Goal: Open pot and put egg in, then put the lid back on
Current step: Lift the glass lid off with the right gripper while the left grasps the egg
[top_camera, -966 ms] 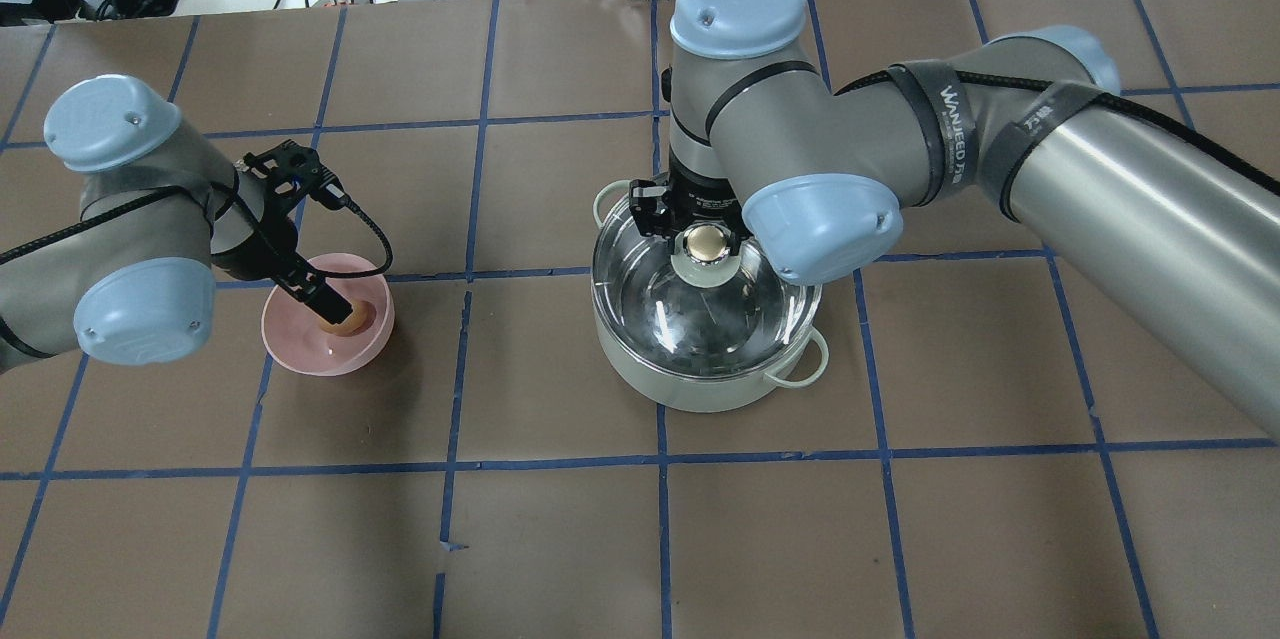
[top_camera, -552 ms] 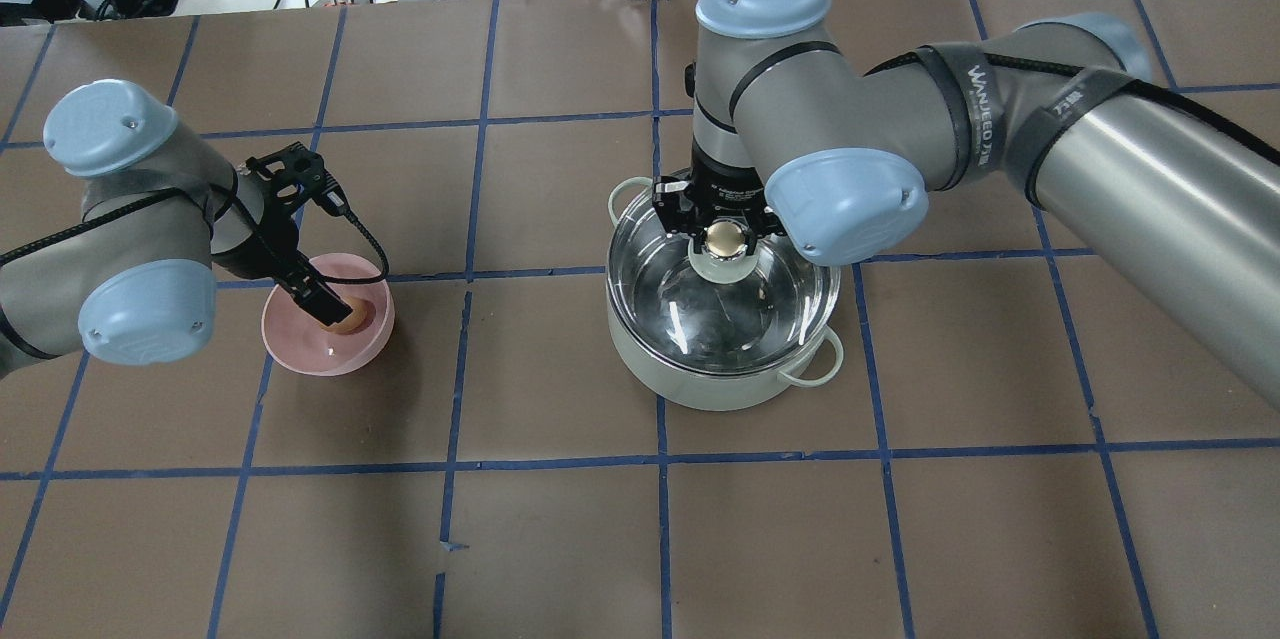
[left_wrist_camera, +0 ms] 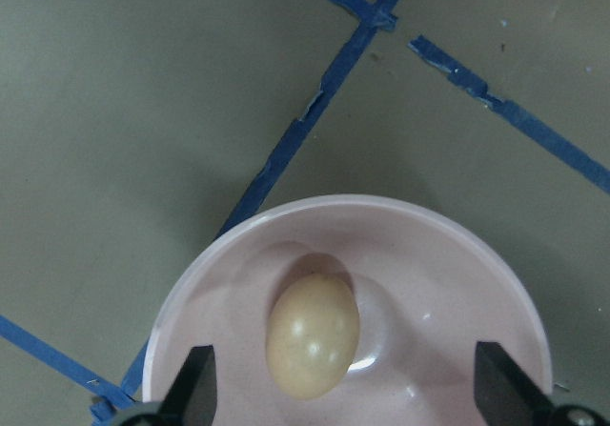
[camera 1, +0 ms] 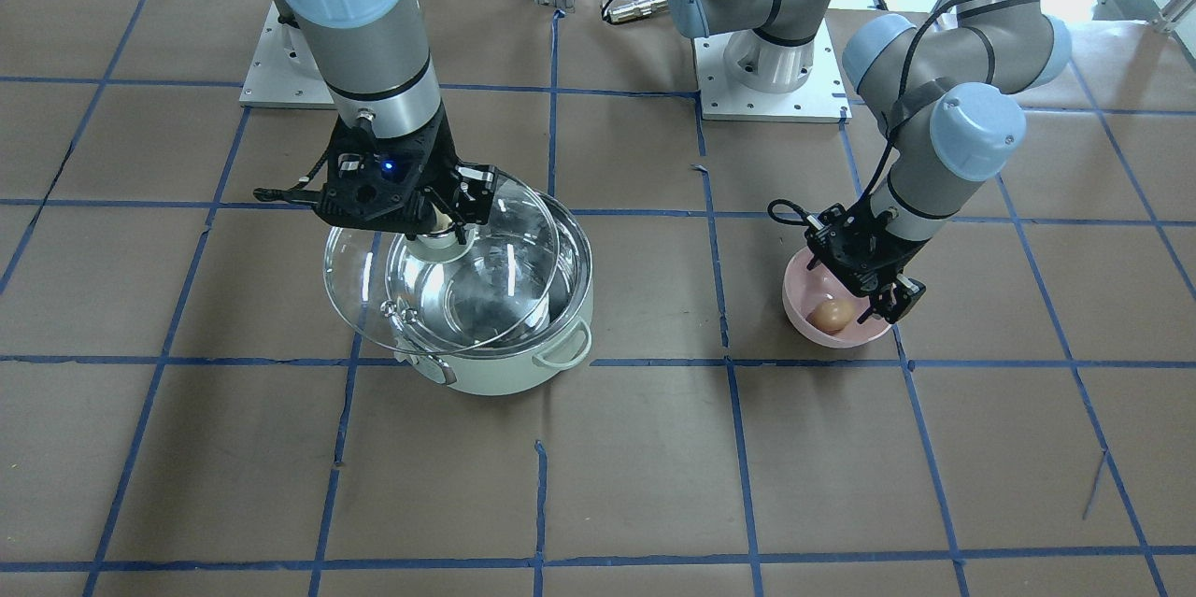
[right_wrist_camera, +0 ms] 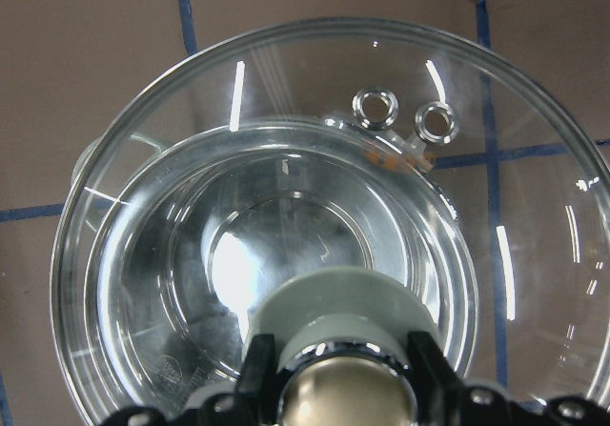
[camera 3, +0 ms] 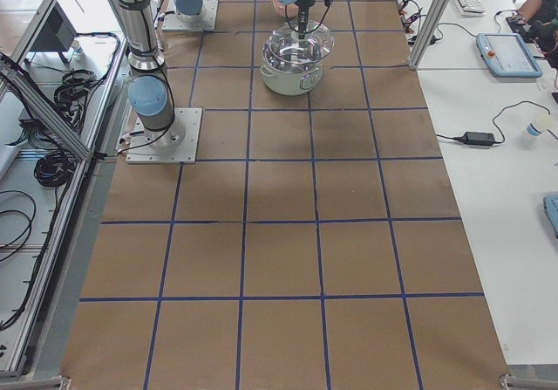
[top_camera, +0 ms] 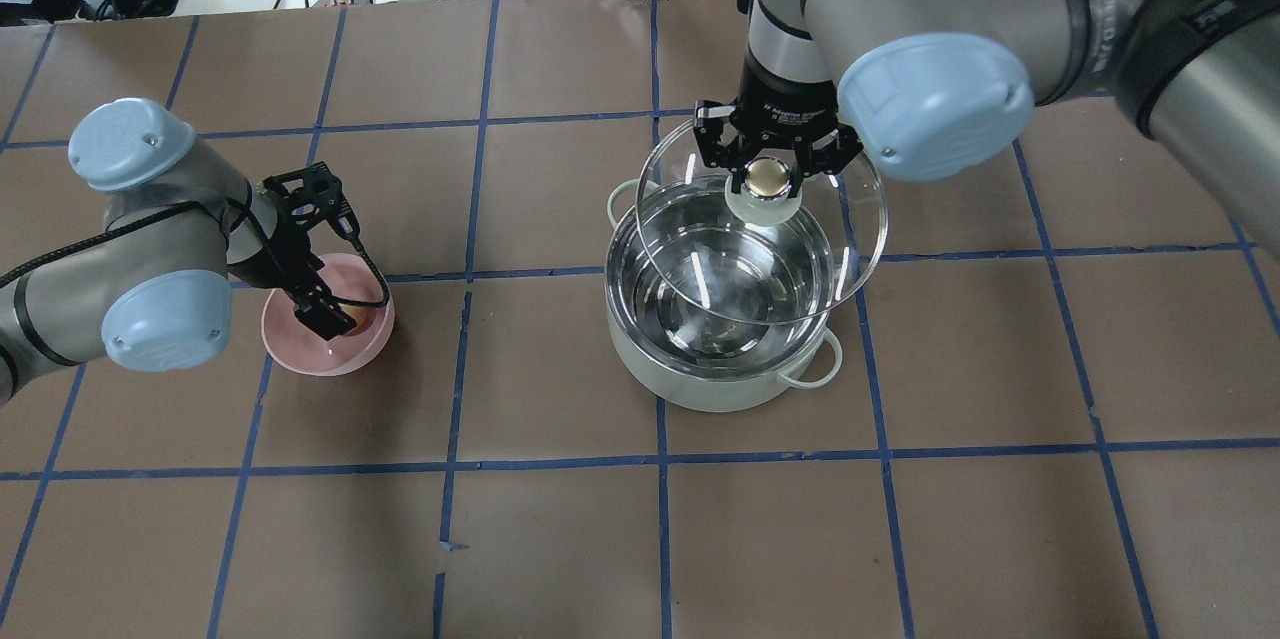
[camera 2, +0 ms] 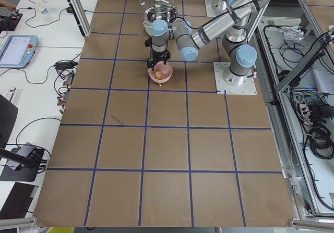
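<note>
The pot [top_camera: 722, 387] stands near the middle of the table [top_camera: 560, 539], its bright steel bottom showing through the glass. The right gripper [top_camera: 767, 177] is clamped on the golden knob of the lid [top_camera: 862, 219], a finger on either side. It holds the lid about level above the pot. From overhead the lid sits off-centre toward 1 o'clock, covering only part of the mouth and leaving the 7 o'clock side open. I cannot tell whether the lid's edge touches the pot's rim.

Well apart, at 9 o'clock from the pot, is a pink bowl [left_wrist_camera: 448, 247] with the egg [left_wrist_camera: 313, 335] lying on its side in the bottom. The left gripper [left_wrist_camera: 348, 393] hangs just above the bowl. Its fingers [left_wrist_camera: 195, 388] are spread wide to either side of the egg and touch nothing, and the egg lies closer to one of them.
</note>
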